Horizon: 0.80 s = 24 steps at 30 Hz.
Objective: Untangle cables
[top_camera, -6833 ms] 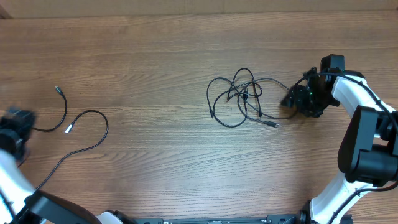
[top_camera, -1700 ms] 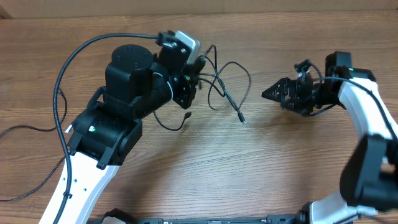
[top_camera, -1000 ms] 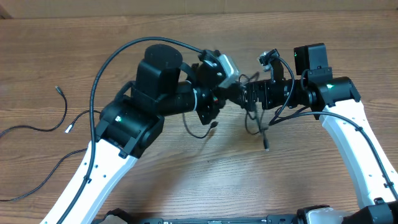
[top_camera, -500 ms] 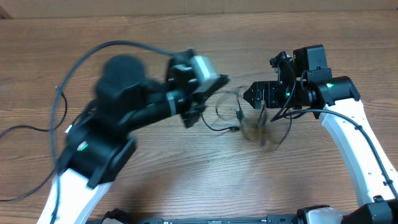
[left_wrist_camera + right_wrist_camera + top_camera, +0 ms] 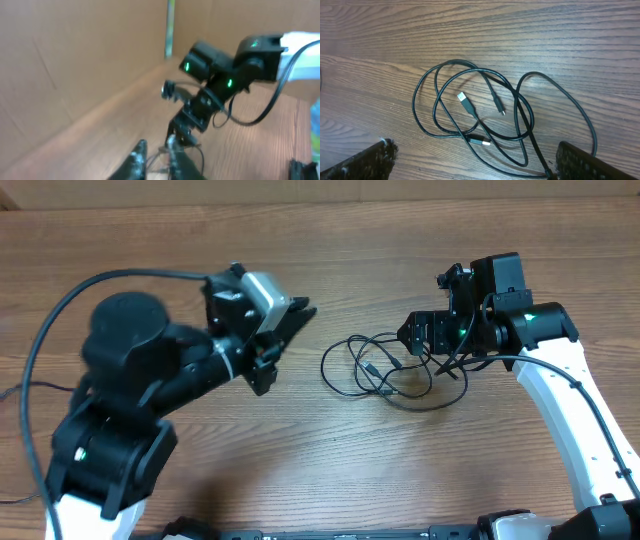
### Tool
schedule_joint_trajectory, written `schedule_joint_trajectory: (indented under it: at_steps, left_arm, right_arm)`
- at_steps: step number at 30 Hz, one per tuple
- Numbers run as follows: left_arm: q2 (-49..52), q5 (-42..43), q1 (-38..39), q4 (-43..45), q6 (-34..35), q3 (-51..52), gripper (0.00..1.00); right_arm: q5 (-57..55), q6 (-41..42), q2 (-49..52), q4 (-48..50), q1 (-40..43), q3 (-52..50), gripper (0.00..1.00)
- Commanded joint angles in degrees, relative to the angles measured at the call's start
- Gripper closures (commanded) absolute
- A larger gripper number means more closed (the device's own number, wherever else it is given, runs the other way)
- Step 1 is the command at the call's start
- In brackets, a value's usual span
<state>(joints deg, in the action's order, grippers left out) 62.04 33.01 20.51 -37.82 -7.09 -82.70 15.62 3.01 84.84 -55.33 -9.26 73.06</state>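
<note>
Both arms (image 5: 556, 385) angled inward, right fingers (image 5: 362, 162) spread over cables (image 5: 465, 103)

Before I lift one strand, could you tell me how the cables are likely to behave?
The cables are probably floppy: they lie in loose, overlapping loops flat on the table. Being so thin, they are likely light. Since the loops cross several times, lifting one strand would probably drag the rest along.

Brown wood-grain table (image 5: 330, 470), grain running left-right. Plain tan cardboard wall (image 5: 75, 60) stands along its far edge. Pale greenish vertical strip (image 5: 170, 25) at the wall's corner seam. Left wrist view is blurred.
</note>
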Motion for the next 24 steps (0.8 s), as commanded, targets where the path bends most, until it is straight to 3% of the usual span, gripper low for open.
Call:
schedule_joint_trajectory:
  at_steps: [1, 2, 3, 10, 17, 24]
  left_arm:
    - [3.69, -0.59, -0.35, -2.89, 0.50, -0.70, 0.66]
    - [4.81, -0.59, -0.35, -4.22, 0.55, -0.70, 0.54]
    - [5.95, -0.61, -0.35, -5.62, 0.52, -0.70, 0.49]
    - [14.45, -0.61, -0.22, -12.22, 0.72, -0.66, 0.30]
    - [25.81, -0.35, -0.22, -13.40, 1.73, -0.66, 0.26]
    - [39.06, 4.61, 1.68, -11.21, 2.38, -0.66, 0.21]
  right_arm:
    - [-0.63, 0.22, 0.11, 0.04, 0.00, -0.31, 0.00]
    - [-0.63, 0.22, 0.11, 0.02, 0.00, -0.31, 0.00]
    - [-0.63, 0.20, 0.11, 0.02, 0.00, -0.31, 0.00]
    - [-2.75, 0.33, 0.11, 0.02, 0.00, -0.31, 0.00]
    - [-8.63, 9.11, 0.11, 0.07, 0.00, -0.31, 0.00]
    - [-10.45, 10.73, 0.11, 0.13, 0.17, -0.31, 0.00]
